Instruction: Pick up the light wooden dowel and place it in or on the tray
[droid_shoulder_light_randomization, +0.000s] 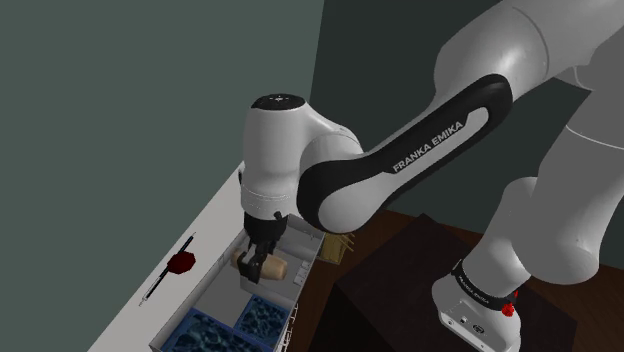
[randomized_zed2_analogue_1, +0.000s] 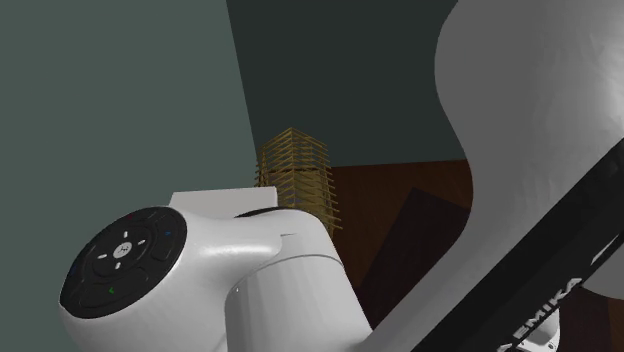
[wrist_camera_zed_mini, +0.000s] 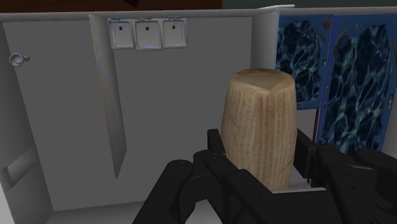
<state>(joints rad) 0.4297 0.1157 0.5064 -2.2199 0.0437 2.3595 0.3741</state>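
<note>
The gripper (wrist_camera_zed_mini: 261, 159) clasps the pale dowel (wrist_camera_zed_mini: 259, 121) over the grey tray (wrist_camera_zed_mini: 172, 108). The second exterior view adds a slatted wooden stack (randomized_zed2_analogue_1: 297, 175).

The dowel (wrist_camera_zed_mini: 257, 121) is pale tan with a fine wood grain, the hand (wrist_camera_zed_mini: 259, 153) black, the tray (wrist_camera_zed_mini: 178, 108) plain light grey, the compartments (wrist_camera_zed_mini: 356, 76) deep blue with a marbled, watery pattern, the bench (droid_shoulder_light_randomization: 212, 218) white, and the wall (droid_shoulder_light_randomization: 120, 100) dull grey-green.
</note>
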